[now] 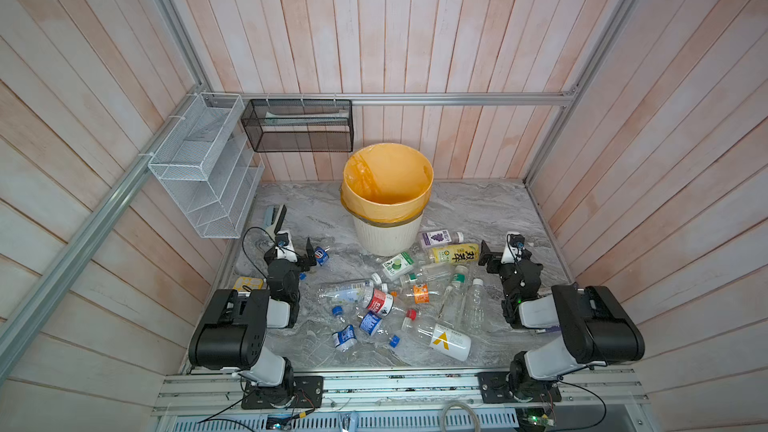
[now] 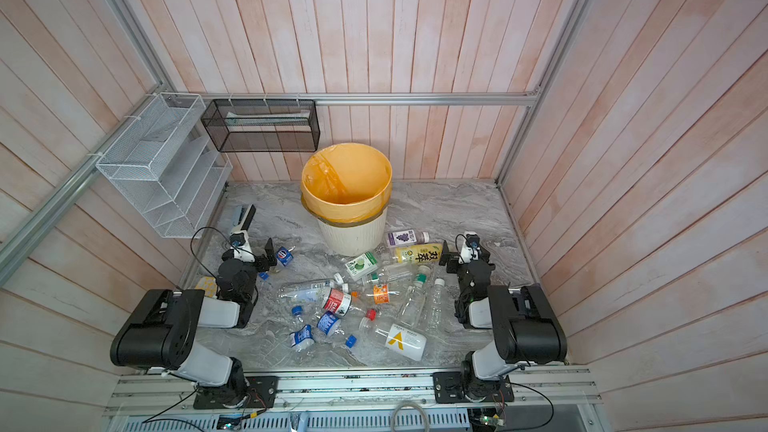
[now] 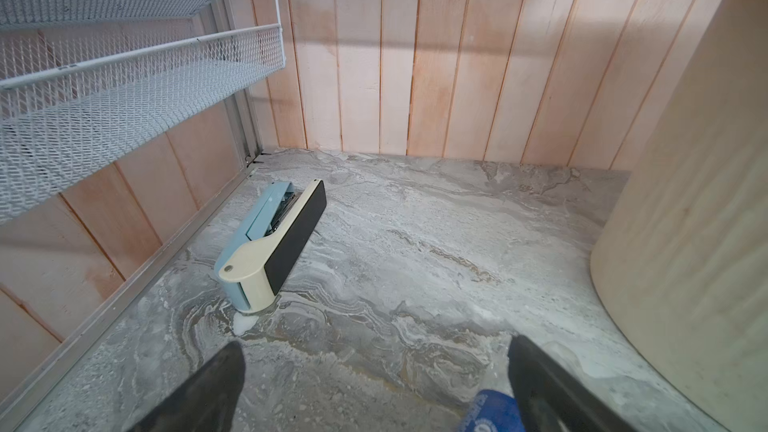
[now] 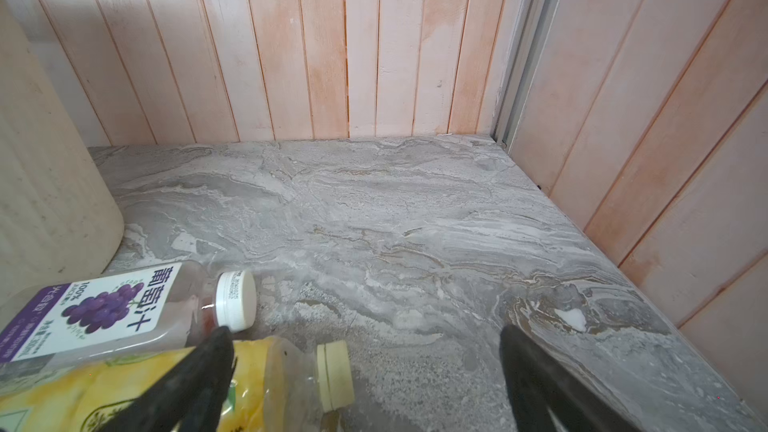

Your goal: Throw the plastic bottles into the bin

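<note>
The left hand point(image 3: 374, 351) is wide open and empty, low over the worktop point(image 3: 415, 243). A blue-label bottle point(image 3: 490, 409) lies just beside one finger. The right hand point(image 4: 365, 332) is wide open and empty too, with one finger over the yellow-label bottle point(image 4: 75, 384). More plastic bottles point(image 1: 420, 293) lie near the tall bin point(image 1: 386, 238). If a finger bumps a round bottle before the hand closes, the bottle may roll away.
</note>
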You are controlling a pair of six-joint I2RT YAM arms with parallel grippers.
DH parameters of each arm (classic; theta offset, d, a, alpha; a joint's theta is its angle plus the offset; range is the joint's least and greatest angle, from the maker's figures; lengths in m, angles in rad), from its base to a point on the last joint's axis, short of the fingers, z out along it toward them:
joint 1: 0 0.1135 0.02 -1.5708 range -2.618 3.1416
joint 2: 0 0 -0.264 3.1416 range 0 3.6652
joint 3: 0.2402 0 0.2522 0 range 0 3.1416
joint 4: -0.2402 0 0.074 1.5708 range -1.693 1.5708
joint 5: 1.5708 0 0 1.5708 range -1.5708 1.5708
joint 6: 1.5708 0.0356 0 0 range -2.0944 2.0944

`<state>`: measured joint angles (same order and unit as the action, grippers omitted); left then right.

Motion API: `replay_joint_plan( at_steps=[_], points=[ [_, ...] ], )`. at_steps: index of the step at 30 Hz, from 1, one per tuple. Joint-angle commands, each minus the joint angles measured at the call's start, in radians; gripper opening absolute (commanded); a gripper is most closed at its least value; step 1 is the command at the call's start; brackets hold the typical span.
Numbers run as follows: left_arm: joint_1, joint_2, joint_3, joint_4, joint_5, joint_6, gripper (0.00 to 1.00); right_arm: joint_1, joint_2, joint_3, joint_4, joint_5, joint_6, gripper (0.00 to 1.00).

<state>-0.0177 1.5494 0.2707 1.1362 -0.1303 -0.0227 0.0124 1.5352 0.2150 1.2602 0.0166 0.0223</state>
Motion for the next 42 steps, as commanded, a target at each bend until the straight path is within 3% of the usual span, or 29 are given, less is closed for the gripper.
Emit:
replay_joint_plan(
  at_steps=[1, 26, 28, 31, 38, 42],
  points=[
    [0.005, -0.005, 0.012, -0.010, 0.017, 0.000, 1.00, -0.002, -0.002, 0.017, 0.001, -0.008, 0.000, 1.00],
    [0.007, -0.011, 0.013, -0.002, 0.009, -0.002, 0.99, -0.003, -0.009, 0.016, 0.002, -0.008, -0.001, 0.99],
    [0.007, -0.096, 0.073, -0.199, -0.015, -0.017, 1.00, -0.002, -0.072, 0.078, -0.164, 0.010, 0.011, 0.98],
    [0.007, -0.236, 0.235, -0.623, -0.095, -0.136, 1.00, -0.005, -0.167, 0.263, -0.632, 0.067, 0.095, 0.93],
    [0.001, -0.489, 0.252, -0.798, -0.041, -0.217, 1.00, -0.003, -0.383, 0.362, -1.129, 0.038, 0.276, 0.93],
    [-0.023, -0.545, 0.282, -0.925, -0.051, -0.243, 1.00, 0.007, -0.499, 0.370, -1.362, -0.070, 0.360, 0.90]
  ],
)
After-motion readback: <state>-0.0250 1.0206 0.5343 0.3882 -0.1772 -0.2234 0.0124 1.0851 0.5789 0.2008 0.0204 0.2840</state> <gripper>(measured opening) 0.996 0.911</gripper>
